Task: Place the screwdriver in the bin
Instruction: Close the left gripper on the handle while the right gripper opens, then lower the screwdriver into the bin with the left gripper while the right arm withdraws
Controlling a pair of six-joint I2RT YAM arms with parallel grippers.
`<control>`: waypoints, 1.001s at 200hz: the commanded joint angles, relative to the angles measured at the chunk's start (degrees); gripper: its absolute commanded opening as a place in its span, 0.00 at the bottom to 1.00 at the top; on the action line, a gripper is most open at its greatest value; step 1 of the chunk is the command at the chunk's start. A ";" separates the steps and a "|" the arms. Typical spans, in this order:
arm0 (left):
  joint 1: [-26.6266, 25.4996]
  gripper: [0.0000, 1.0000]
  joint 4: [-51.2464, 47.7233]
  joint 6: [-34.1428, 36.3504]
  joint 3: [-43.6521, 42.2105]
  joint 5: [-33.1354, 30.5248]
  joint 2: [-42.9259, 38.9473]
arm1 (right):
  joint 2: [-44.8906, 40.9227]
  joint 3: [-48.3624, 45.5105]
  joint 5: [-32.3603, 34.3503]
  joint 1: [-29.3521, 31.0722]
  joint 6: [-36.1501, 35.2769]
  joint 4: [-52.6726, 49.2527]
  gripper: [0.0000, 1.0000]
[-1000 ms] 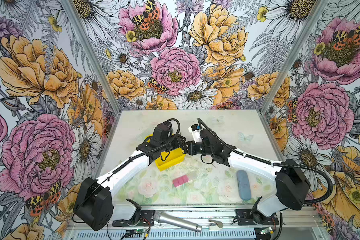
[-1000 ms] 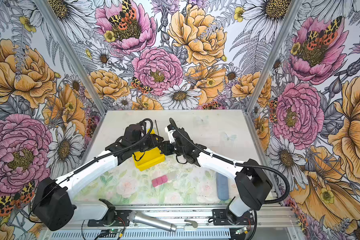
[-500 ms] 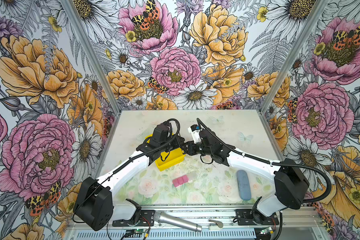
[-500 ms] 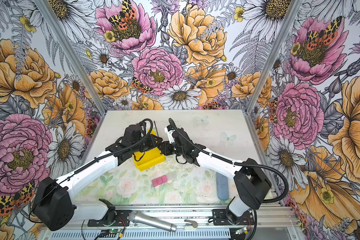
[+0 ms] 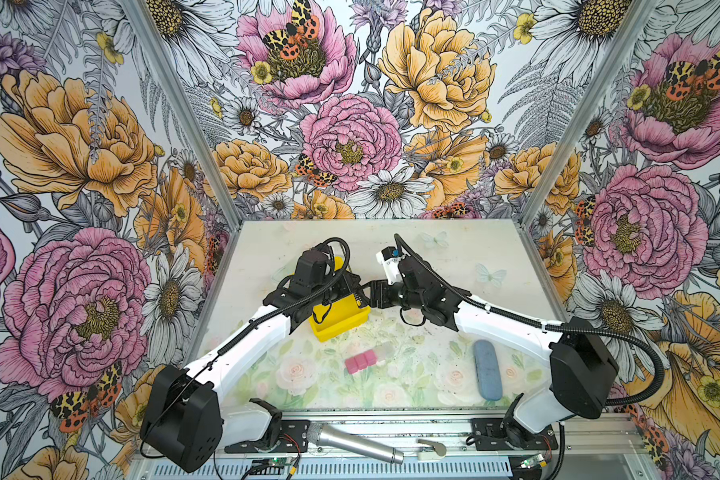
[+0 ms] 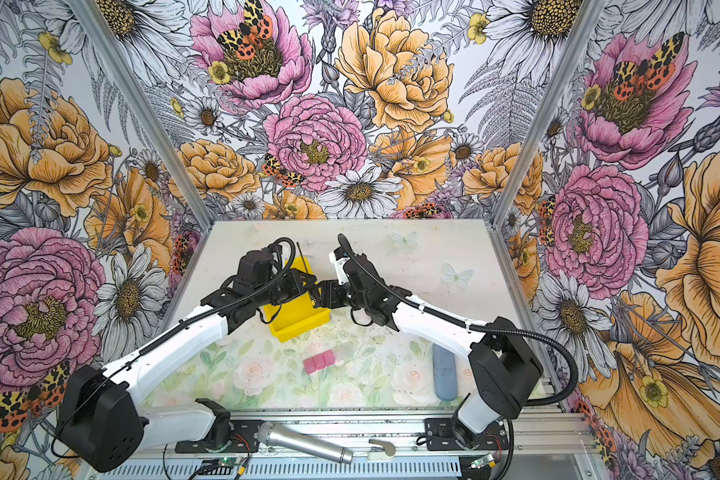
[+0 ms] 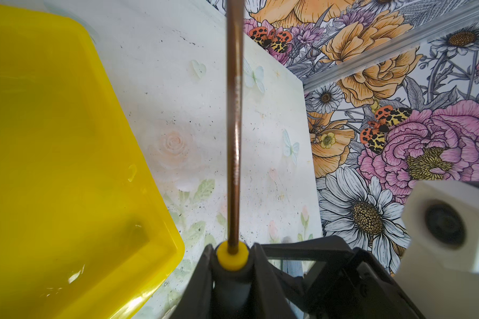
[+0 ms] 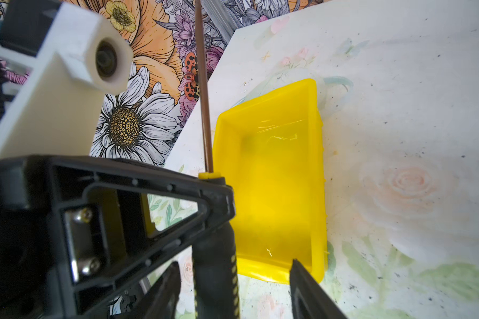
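The screwdriver [image 7: 234, 138] has a thin dark shaft and a black handle [image 8: 216, 262] with yellow marks. My left gripper [image 7: 231, 248] is shut on the handle just behind its yellow collar. The shaft points toward the back wall beside the bin. My right gripper [image 8: 234, 265] is open, with its fingers apart on either side of the handle's rear end and not pressing it. The two grippers meet above the right edge of the yellow bin [image 5: 337, 320], as both top views show: left gripper [image 6: 308, 286], right gripper [image 6: 321, 295]. The bin [image 8: 274, 165] is empty.
Pink blocks [image 5: 360, 361] and a clear piece lie in front of the bin. A blue oblong case [image 5: 487, 370] lies at the front right. A silver microphone [image 5: 354, 442] rests on the front rail. The cell walls stand close at the back and sides.
My left gripper has shut on the screwdriver handle. My right gripper, shut on it before, has opened. Both arms have barely moved.
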 commanded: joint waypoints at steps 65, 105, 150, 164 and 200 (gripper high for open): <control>12.39 0.05 -12.89 6.27 3.36 -0.86 -0.21 | -7.96 -1.73 7.35 -3.93 -4.74 -7.30 0.98; 12.02 0.05 -13.57 7.01 6.33 -3.01 5.55 | -12.21 -3.21 9.86 -7.73 -7.32 -11.10 1.00; 9.13 0.04 -13.58 8.95 9.66 -6.08 13.71 | -14.95 -4.61 11.27 -9.84 -7.41 -12.20 0.99; 8.06 0.04 -13.54 9.16 10.69 -7.16 16.03 | -15.10 -4.70 11.41 -10.06 -7.43 -12.44 0.99; 5.76 0.03 -14.24 10.59 13.20 -9.68 21.52 | -15.42 -5.12 11.28 -10.78 -7.66 -12.61 0.99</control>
